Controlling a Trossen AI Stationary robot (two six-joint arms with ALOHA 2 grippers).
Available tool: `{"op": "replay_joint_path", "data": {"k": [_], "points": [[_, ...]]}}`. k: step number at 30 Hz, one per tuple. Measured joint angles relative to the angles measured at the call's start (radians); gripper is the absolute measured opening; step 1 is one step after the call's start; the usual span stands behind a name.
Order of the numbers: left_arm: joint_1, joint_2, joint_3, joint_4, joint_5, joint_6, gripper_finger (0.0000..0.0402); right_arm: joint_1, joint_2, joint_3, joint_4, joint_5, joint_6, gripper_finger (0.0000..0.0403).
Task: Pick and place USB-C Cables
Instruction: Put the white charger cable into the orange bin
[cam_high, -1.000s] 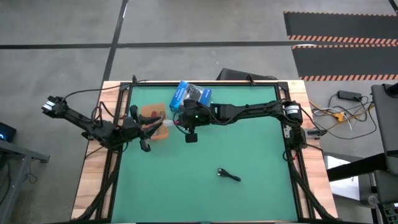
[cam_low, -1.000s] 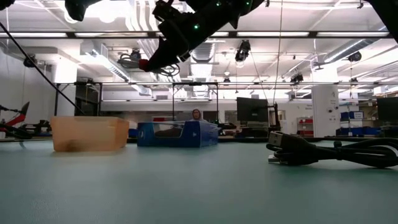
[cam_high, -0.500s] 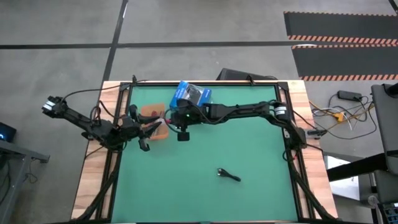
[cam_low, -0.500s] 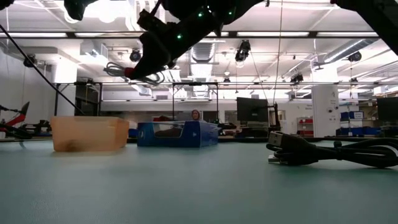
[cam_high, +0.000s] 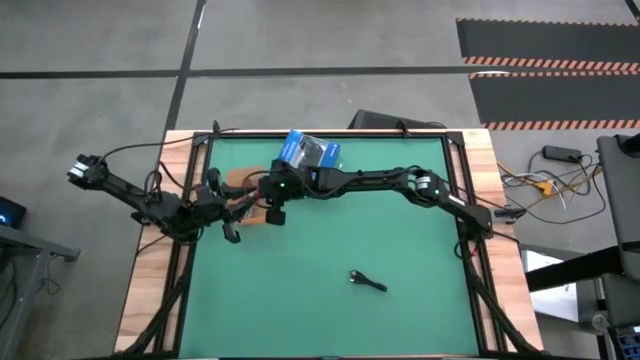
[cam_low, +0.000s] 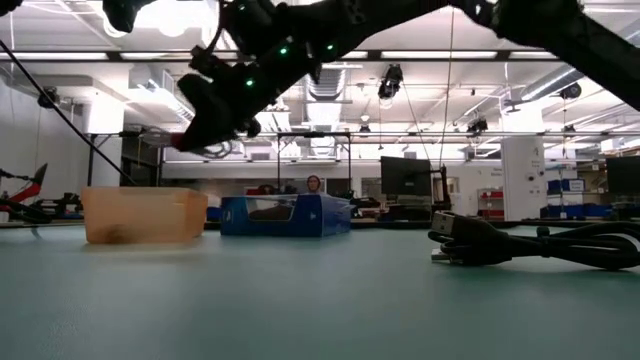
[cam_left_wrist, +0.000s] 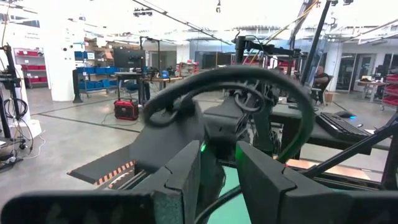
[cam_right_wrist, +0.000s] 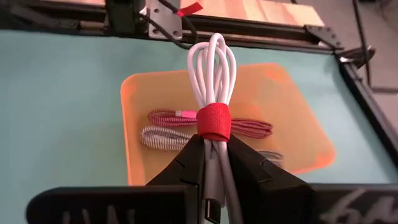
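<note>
My right gripper (cam_right_wrist: 212, 146) is shut on the white USB-C cable (cam_right_wrist: 212, 68) with a red tie (cam_right_wrist: 214, 122). It hangs above the flat orange tray (cam_right_wrist: 149, 99), seen in the high view as the gripper (cam_high: 258, 194) over the tray (cam_high: 240, 178). A dark red cable (cam_right_wrist: 249, 127) and a grey braided cable (cam_right_wrist: 158, 137) lie in the tray. A black cable (cam_high: 367, 281) lies on the green mat toward the near side. My left gripper (cam_high: 242, 207) waits by the tray's left side, open and holding nothing (cam_left_wrist: 219, 180). My right gripper pinches the coiled white cable between its two fingers (cam_right_wrist: 186, 158), just behind the red tie (cam_right_wrist: 214, 132). The fingers come from the table's right, slanting down, and lie along the bundle. The loops stick out past the fingertips, and the cable is clear of the tray.
A blue box (cam_high: 308, 152) stands just beyond the tray toward the far edge, also visible in the low view (cam_low: 285, 215). A black frame (cam_high: 455, 200) borders the green mat. The wide middle and near part of the mat holds only the black cable (cam_low: 530, 243).
My right gripper has carried the white cable toward the table's left edge and a little downward, from beside the blue box to over the tray. It stays shut on the cable. The left arm has kept still.
</note>
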Motion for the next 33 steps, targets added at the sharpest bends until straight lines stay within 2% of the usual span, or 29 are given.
{"op": "replay_joint_path", "data": {"k": [5,12,17,23,33], "points": [[0.000,-0.003,0.000,-0.004,0.000,0.000,0.0089,-0.002,0.067,0.090,-0.018,0.008,0.118,0.0034],[0.000,-0.014,0.000,-0.010,0.000,0.000,0.0089,-0.005,0.102,0.143,-0.012,0.013,0.415,0.0034],[0.000,-0.017,0.001,-0.010,0.000,0.000,0.0089,-0.003,0.102,0.143,-0.001,0.115,0.645,0.0034],[0.000,-0.020,0.001,-0.009,0.000,0.000,0.0089,-0.003,0.102,0.139,0.048,0.166,0.719,0.0034],[0.000,-0.030,0.001,-0.008,0.001,0.000,0.0089,0.001,0.102,0.110,0.152,0.181,0.750,0.0034]]}}
